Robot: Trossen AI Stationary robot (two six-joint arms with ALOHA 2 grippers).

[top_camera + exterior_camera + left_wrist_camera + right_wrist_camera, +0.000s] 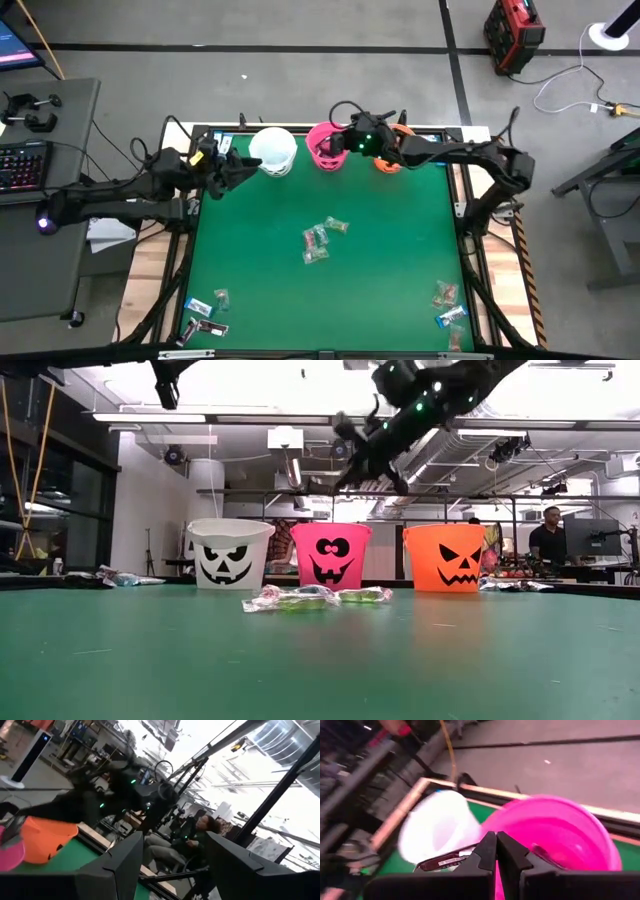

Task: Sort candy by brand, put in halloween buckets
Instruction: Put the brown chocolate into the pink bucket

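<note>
Only up close: right pincer (495,851) clamped on a dark candy (442,862) over the pink bucket (560,827).

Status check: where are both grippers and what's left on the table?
Right gripper over pink bucket, fingers shut on a dark candy. Left gripper open beside white bucket. Loose candy mid-table. Nothing blocking.

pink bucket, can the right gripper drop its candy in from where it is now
Probably yes: the right gripper, shut on a dark candy, hangs just above the pink bucket at its rim, and nothing blocks the open mouth.
</note>
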